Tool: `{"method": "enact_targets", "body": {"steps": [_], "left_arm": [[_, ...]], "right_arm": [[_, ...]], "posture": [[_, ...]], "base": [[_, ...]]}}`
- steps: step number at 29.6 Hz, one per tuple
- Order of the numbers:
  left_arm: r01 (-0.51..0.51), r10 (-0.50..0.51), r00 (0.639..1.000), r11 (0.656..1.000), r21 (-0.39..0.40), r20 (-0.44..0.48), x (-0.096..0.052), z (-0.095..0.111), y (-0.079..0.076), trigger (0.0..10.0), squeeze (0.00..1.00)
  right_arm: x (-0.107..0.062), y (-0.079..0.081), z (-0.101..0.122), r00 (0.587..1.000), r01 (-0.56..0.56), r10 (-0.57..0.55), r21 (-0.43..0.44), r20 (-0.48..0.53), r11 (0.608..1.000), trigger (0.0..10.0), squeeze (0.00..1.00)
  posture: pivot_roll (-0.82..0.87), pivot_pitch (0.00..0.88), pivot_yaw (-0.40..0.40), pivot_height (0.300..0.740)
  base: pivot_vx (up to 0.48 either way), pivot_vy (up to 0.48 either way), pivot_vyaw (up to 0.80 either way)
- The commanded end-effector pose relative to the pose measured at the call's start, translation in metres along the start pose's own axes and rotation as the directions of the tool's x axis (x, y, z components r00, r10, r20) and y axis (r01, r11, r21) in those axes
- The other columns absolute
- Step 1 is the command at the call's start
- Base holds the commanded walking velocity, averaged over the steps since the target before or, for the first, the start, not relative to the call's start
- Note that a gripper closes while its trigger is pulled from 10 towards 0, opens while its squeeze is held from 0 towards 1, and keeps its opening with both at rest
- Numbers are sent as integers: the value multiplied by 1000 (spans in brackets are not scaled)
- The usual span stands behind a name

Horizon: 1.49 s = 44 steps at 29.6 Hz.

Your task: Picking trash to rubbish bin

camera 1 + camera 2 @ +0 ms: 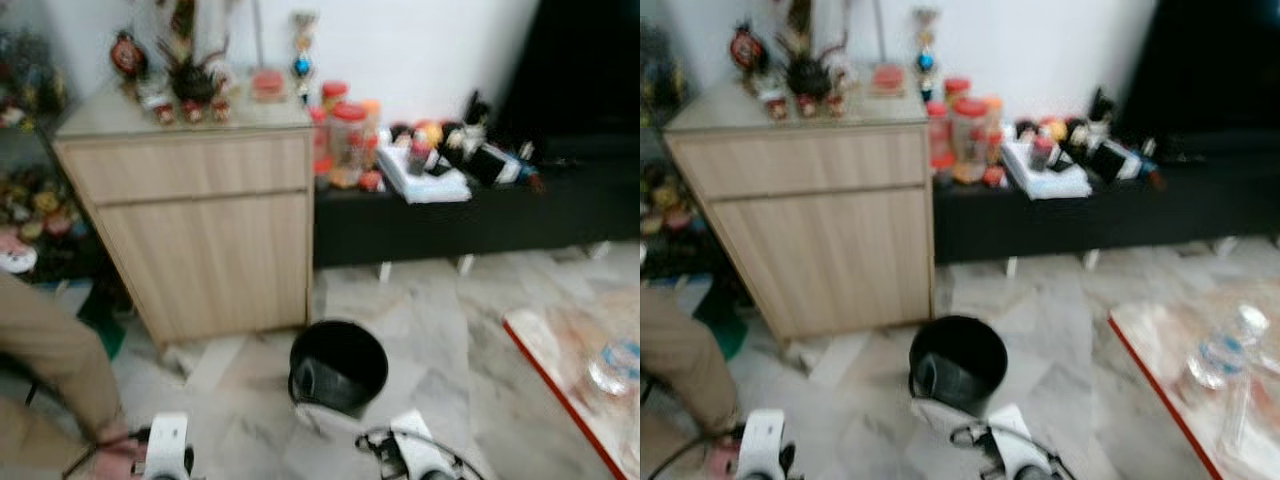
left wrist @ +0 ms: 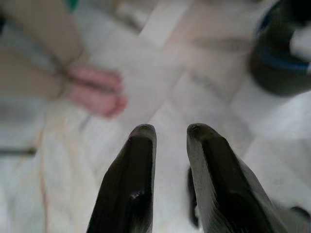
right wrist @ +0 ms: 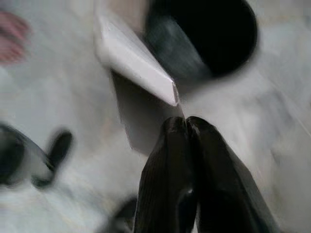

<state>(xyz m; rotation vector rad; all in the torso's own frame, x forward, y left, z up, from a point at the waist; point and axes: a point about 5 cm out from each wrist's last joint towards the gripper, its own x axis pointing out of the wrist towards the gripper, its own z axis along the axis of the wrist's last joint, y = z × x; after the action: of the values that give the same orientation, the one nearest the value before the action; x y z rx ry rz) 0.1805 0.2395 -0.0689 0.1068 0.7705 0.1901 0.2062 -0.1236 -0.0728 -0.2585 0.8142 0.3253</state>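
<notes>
The white piece of trash (image 3: 138, 60), a flat folded card or paper, is being pinched at its corner by the right gripper (image 3: 187, 121), whose fingers are pressing closed on it, and it is hanging just beside the near rim of the black rubbish bin (image 1: 338, 365). The bin is standing upright on the pale marble floor (image 1: 430, 320), its mouth open and its inside too dark to tell what it is holding. The left gripper (image 2: 171, 132) is hovering low over bare floor with its fingers standing a little apart and gripping nothing; a person's bare foot (image 2: 97, 92) is resting on the tiles near it, and a tan trouser leg (image 1: 50, 360) is showing at the robot's left. Behind the bin a wooden cabinet (image 1: 200, 230) is carrying ornaments on top, and a low black bench (image 1: 460, 215) is running along the wall, crowded with red-lidded jars (image 1: 345, 135) and bottles. To the right a red-edged table (image 1: 1185, 390) is standing with a clear plastic bottle (image 1: 1220, 350) on it. Open floor is lying between the bin, the bench and the table.
</notes>
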Motion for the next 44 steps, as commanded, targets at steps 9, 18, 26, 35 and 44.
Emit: {"method": "enact_targets", "body": {"steps": [9,18,26,35,44], "left_arm": [[23,-24,999,1000,9,33,4,11,-6,10000,0],[26,-27,999,1000,9,35,4,11,-8,10000,0],[28,-28,999,1000,7,34,4,11,-8,10000,0],[28,-28,999,1000,-1,37,4,13,-10,10000,0],[32,-32,999,999,-2,39,5,15,-9,10000,0]], "right_arm": [[-1,-5,1,1000,16,-16,13,15,1000,10000,0],[-1,-6,0,1000,13,-13,9,13,1000,10000,0],[-1,-6,2,1000,10,-11,7,16,1000,10000,0],[0,-7,5,1000,8,-8,6,27,1000,10000,0],[1,-5,9,999,-6,6,4,34,1000,10000,0]], "posture": [[57,0,-35,740],[61,0,-40,740],[62,0,-44,740],[62,0,-46,740],[59,0,-42,740]], "base": [[316,0,0],[315,0,0],[315,0,0],[316,0,0],[307,0,0]]}}
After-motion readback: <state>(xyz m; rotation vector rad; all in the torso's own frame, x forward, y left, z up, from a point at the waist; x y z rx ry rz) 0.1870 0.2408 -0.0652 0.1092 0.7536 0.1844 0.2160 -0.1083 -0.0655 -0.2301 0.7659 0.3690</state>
